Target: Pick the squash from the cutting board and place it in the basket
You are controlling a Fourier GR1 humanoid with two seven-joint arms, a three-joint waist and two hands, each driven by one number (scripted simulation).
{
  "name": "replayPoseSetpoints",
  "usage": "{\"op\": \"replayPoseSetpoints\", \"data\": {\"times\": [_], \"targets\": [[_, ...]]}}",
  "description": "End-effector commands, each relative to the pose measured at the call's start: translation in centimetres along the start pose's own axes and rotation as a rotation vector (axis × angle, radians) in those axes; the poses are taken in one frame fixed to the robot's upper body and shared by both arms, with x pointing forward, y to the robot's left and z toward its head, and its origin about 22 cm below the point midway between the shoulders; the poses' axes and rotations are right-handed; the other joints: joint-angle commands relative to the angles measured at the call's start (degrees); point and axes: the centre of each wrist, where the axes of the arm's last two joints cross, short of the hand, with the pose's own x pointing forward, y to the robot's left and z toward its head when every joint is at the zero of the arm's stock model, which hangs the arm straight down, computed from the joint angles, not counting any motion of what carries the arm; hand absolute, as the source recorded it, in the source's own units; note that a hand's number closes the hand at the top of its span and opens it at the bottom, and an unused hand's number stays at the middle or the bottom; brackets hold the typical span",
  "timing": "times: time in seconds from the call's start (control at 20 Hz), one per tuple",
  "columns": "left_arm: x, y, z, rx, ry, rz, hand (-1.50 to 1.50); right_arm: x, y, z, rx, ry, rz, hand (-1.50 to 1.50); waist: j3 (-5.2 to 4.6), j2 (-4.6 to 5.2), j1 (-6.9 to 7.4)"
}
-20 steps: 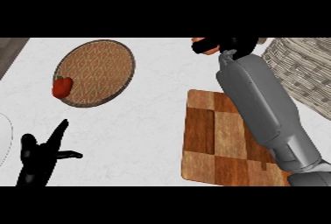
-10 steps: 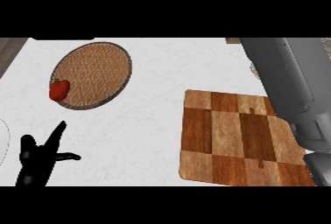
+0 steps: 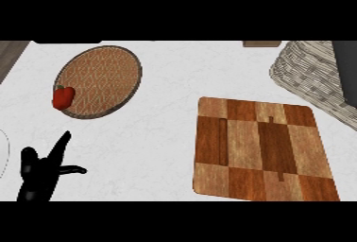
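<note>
The checkered wooden cutting board (image 3: 261,149) lies at the lower right with nothing on it. No squash shows anywhere in the head view. The woven grey basket (image 3: 307,71) stands at the upper right, partly cut off by the edge. A dark grey strip of my right forearm (image 3: 345,61) runs along the right edge beside the basket, and its hand is out of the picture. My left hand (image 3: 38,172) rests at the lower left, open with its fingers up.
A round woven brown plate (image 3: 101,80) sits at the upper left, with a red pepper (image 3: 63,97) on its left rim. A white plate's edge (image 3: 4,153) shows at the far left. White counter (image 3: 167,132) lies between plate and board.
My right arm has swung from above the board's top off to the right edge, taking its hand out of view. The left hand has not moved.
</note>
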Motion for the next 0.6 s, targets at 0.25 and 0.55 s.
{"op": "replayPoseSetpoints", "data": {"times": [0.25, 0.55], "targets": [[-1.0, -1.8, -0.9, -0.082, 0.074, 0.031, 0.00, -3.4, -1.2, -5.7, -0.027, 0.130, 0.088, 1.50, -1.12, 0.93, 0.24], [-0.8, -2.0, 0.2, -0.109, 0.081, 0.022, 0.00, -7.6, -0.5, -7.9, 0.005, 0.150, 0.103, 1.50, -1.05, 0.82, 0.48]]}}
